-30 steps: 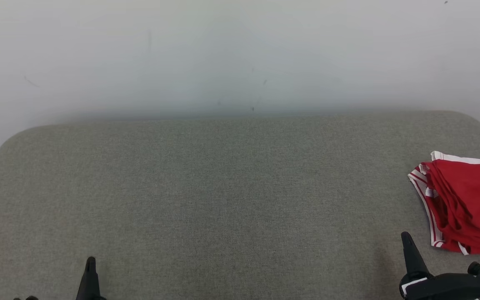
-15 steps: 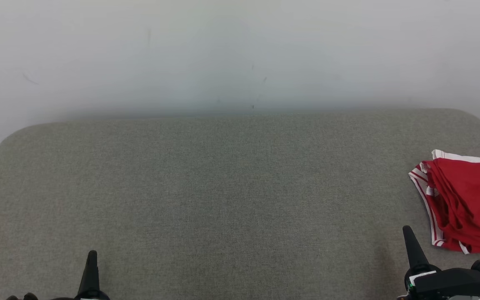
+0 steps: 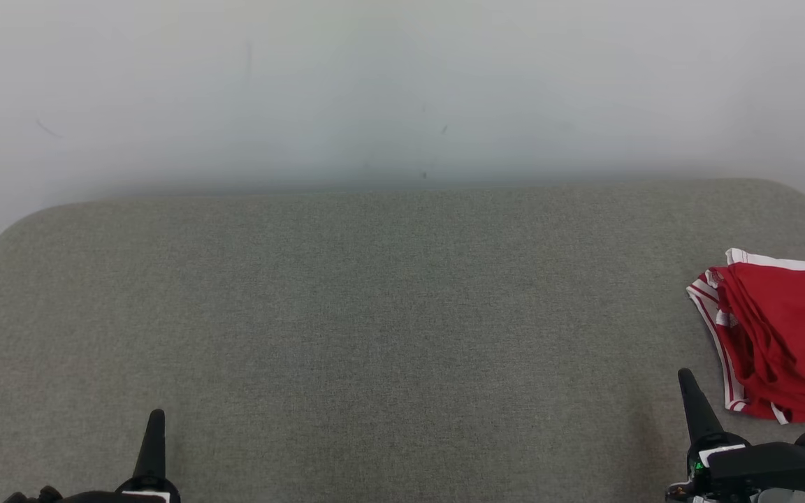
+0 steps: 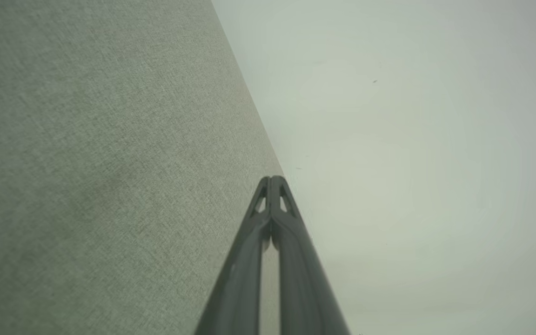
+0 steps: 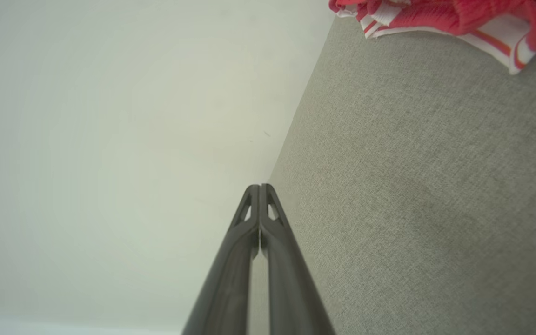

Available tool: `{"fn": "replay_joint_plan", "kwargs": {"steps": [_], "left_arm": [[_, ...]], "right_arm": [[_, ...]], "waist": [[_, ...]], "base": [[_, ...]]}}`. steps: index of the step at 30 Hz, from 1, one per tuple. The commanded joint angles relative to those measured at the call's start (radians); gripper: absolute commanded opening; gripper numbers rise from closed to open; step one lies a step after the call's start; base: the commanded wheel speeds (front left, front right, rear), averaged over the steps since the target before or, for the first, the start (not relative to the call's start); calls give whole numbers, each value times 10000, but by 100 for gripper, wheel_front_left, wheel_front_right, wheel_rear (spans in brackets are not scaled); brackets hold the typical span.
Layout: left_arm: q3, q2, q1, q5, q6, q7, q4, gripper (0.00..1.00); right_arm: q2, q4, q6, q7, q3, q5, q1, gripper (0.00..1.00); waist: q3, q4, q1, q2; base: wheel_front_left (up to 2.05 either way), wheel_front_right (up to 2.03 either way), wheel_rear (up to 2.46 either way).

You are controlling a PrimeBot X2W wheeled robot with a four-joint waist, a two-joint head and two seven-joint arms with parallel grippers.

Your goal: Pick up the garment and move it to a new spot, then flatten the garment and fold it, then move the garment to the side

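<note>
Across right wrist view's top, red garment (image 5: 458, 11), grey tabletop (image 5: 412, 186)

1. Tabletop (image 3: 374, 314): covered in grey woven fabric, with rounded far corners; it spans nearly the whole width of the head view.
2. Wall (image 3: 402, 84): plain and pale, rising directly behind the tabletop's far edge.
3. Marks (image 3: 424, 175): a few small dark specks and faint scratches on the wall, most near its middle.
</note>
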Motion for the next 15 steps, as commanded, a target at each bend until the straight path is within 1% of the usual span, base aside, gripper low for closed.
{"fn": "replay_joint_plan", "kwargs": {"steps": [1, 15], "left_arm": [[31, 55, -157, -206, -52, 66, -90, 0], [71, 60, -317, -1399, -98, 365, -95, 0]], "right_arm": [[26, -110, -14, 63, -50, 187, -101, 0], [73, -173, -16, 262, -166, 1307, -217, 0]], "waist": [[6, 0, -1, -1], [84, 0, -1, -1]], "base": [[0, 0, 0], [0, 0, 0]]}}
